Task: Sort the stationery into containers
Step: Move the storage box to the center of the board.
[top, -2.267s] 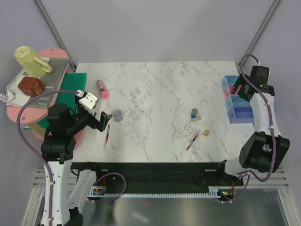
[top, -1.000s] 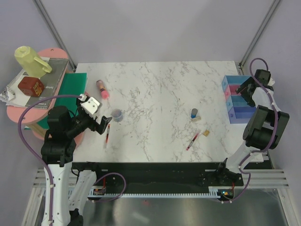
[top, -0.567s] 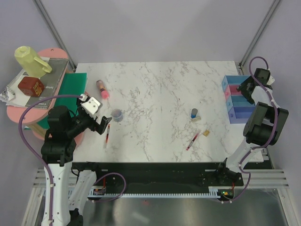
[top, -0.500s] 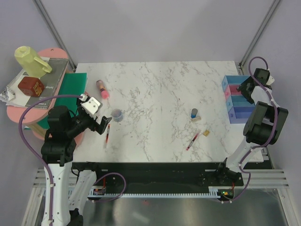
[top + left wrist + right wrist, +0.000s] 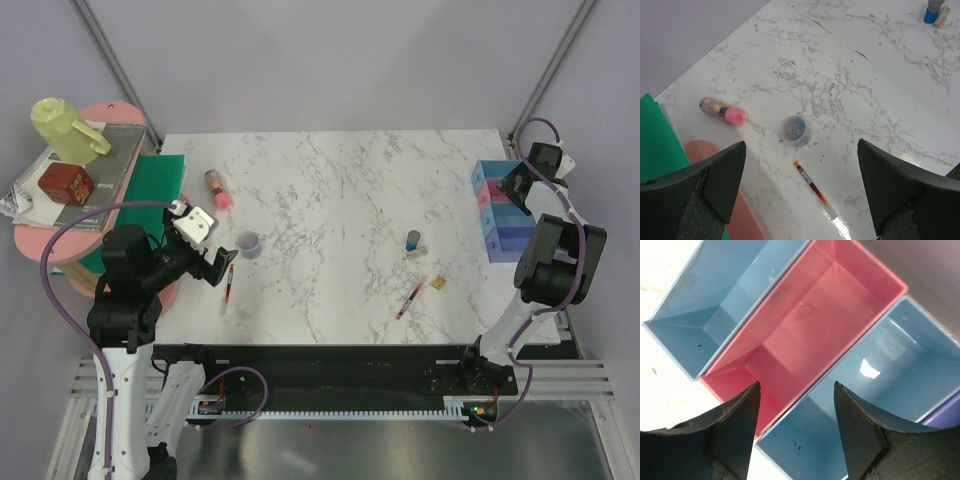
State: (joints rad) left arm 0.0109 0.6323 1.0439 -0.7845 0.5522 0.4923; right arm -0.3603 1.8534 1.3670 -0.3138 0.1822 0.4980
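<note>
The tabletop [image 5: 855, 65] looked like polished white marble veined grey, glaring at the lower right of the left wrist view, while the pink bin [image 5: 805, 335], blue bin [image 5: 715, 295] and light blue bin [image 5: 880, 385] were smooth, glossy, faintly scuffed plastic.

The left arm [image 5: 128, 268] hovers high, the right arm [image 5: 556, 255] reaches forward, both with jaws parted wide.

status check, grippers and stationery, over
Left gripper open, empty, by red pen and roll. Right gripper open, empty, above pink bin. Glue stick, second pen also on table; visible bins empty. Nothing blocking.
</note>
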